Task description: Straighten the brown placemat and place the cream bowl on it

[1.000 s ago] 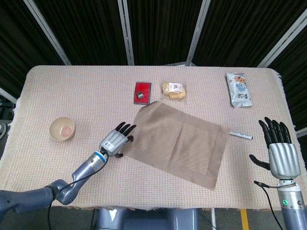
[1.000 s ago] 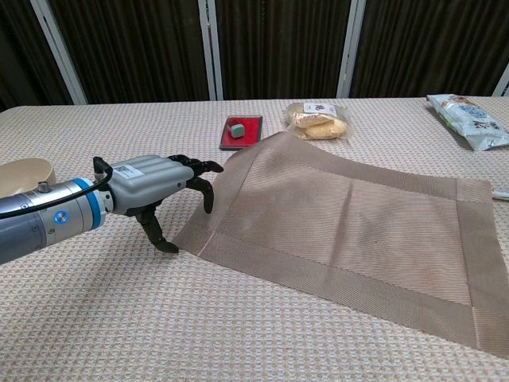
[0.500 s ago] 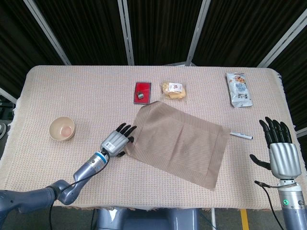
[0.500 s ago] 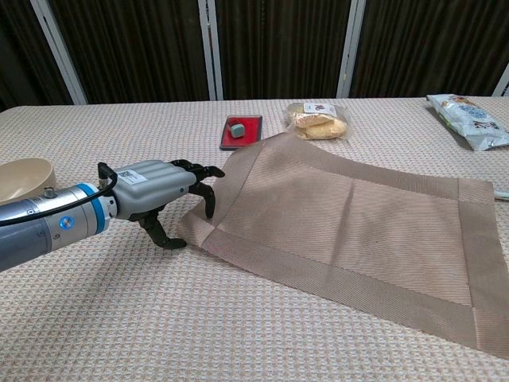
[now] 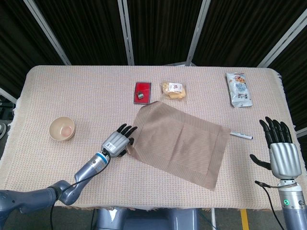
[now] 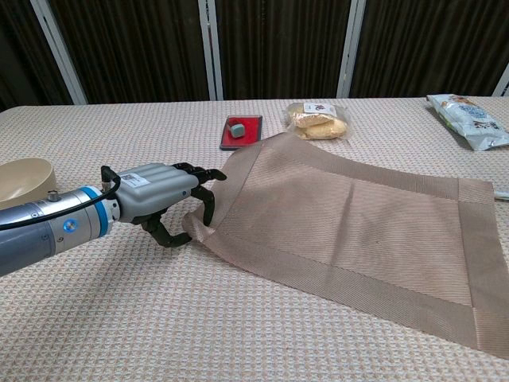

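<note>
1. Because the brown woven placemat [image 5: 178,142] is thin cloth, I judge that it is light and soft; it will fold or wrinkle if it is pushed, so it is better to take it at a corner or edge and to pull it flat.
2. It lies crooked in the middle of the surface [image 5: 86,91], which is covered with a beige woven cloth; its far corner points to the flat red tray [image 5: 142,92] with a small grey block, and its left corner is lifted a little in the chest view.
3. The cream round bowl [image 5: 62,129] stands well apart from the placemat, near the left side. It looks stiff and light, and I think the rim is a good place to hold it.
4. The left hand [image 6: 163,200] is at the left corner of the placemat. Its fingers [image 6: 206,204] are curled onto the edge and the thumb is underneath, so it seems to pinch the cloth.
5. The right hand [image 5: 283,153] hangs at the right side with the fingers spread wide, holding nothing, near a white pen [image 5: 241,135].
</note>
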Controlling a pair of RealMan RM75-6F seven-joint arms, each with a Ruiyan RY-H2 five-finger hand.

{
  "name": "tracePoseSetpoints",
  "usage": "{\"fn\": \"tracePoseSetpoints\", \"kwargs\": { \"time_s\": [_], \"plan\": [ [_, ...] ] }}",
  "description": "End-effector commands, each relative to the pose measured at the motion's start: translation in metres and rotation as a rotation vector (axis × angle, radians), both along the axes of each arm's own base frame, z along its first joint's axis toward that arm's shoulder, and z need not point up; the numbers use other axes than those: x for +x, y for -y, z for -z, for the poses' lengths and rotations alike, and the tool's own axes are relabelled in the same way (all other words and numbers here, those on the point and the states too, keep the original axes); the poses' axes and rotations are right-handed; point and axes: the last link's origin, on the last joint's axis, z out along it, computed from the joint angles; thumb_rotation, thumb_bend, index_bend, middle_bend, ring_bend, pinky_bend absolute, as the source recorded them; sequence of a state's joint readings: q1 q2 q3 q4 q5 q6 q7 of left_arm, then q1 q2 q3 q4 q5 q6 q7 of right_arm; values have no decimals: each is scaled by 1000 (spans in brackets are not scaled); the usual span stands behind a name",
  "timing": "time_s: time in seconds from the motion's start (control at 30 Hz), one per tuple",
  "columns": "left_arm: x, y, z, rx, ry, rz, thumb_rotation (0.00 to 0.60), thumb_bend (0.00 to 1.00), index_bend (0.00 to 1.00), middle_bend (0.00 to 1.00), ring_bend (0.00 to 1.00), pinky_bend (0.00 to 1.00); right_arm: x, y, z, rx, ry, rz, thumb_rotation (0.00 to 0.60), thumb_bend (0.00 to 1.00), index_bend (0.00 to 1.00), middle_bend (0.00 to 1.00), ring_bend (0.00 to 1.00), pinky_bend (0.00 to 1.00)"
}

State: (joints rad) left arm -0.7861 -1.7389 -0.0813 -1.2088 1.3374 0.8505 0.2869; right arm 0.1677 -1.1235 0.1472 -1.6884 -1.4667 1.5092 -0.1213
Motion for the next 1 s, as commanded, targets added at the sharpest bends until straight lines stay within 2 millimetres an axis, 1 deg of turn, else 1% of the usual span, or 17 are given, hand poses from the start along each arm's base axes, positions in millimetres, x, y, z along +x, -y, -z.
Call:
{"fn": "tracePoseSetpoints", "kwargs": {
  "time_s": [0.03, 0.13, 0.27, 0.4, 0.57, 0.77, 1.0],
  "plan": [
    [1, 0, 0, 0, 6, -2, 600, 388, 482, 0, 0, 0, 0, 0, 0, 0, 1, -1, 600, 0, 0, 0, 0, 0],
    [1, 1, 1, -2, 14, -8, 600, 411, 533, 0, 0, 0, 0, 0, 0, 0, 1, -3, 600, 0, 0, 0, 0, 0],
    [1, 2, 2, -4, 24, -17, 600, 414, 610, 0, 0, 0, 1, 0, 0, 0, 4, -8, 600, 0, 0, 0, 0, 0],
    [1, 5, 1, -6, 38, -27, 600, 414, 645, 0, 0, 0, 2, -1, -1, -2, 10, -15, 600, 0, 0, 0, 0, 0],
    [2, 10, -3, -9, 44, -17, 600, 414, 662, 0, 0, 0, 3, -3, -2, -2, 12, -23, 600, 0, 0, 0, 0, 0],
    [1, 20, -13, -4, 44, 3, 600, 413, 675, 0, 0, 0, 4, -4, -3, -5, 15, -29, 600, 0, 0, 0, 0, 0],
    [-8, 42, -32, -13, 25, -28, 600, 411, 677, 0, 0, 0, 6, -7, -4, -8, 14, -40, 600, 0, 0, 0, 0, 0]
  ]
}}
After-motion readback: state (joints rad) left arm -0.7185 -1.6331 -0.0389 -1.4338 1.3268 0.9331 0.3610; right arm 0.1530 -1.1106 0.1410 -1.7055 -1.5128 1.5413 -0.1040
